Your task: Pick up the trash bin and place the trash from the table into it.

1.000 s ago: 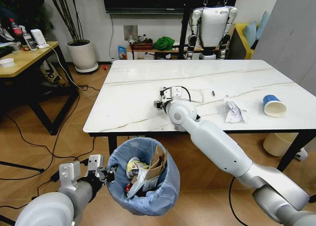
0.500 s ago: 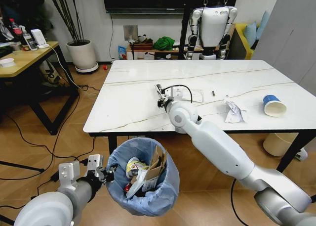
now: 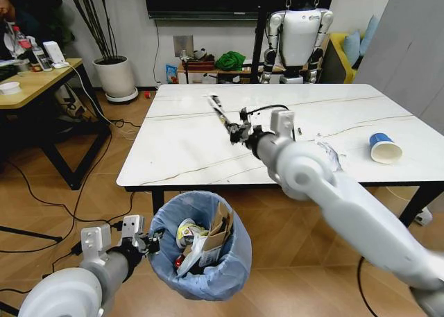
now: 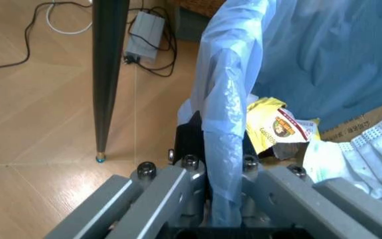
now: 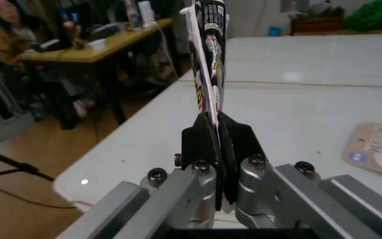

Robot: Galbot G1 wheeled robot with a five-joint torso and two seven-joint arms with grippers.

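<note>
An office room with a wood-pattern floor holds the table (image 3: 187, 140), a white marble-look top with thin dark veins, a black edge and black legs. Behind it a second white robot (image 3: 300, 36) hangs on a stand; a wooden desk (image 3: 38, 81) and a potted plant (image 3: 114, 71) lie to the left.

Right gripper (image 3: 234, 131): raised above the middle of the table, its arm reaching in from the lower right. Its fingers (image 5: 208, 144) are pressed together on a flat printed wrapper (image 5: 208, 45), white with dark and red markings, which projects straight out beyond the fingertips and is clear of the tabletop. Beyond the gripper's far side a pale card (image 5: 380, 144) lies flat on the marble.

Left gripper (image 3: 139, 242): low, in front of the table's near edge and above the floor, clamped on the rim of the trash bin (image 3: 205, 251). In the left wrist view the light-blue bag (image 4: 224, 129) passes between the closed fingers (image 4: 192, 137). Inside the bin, just past the gripper, are a yellow-and-red wrapper (image 4: 277, 127), torn brown cardboard (image 3: 220, 230) and a pale blue-white face mask.

Trash on the table, all to the right of the right gripper: crumpled white paper (image 3: 331, 154) close beside the arm, and a blue-and-white paper cup (image 3: 383, 149) on its side near the right edge. A cream bin (image 3: 392, 202) stands on the floor under that edge.
</note>
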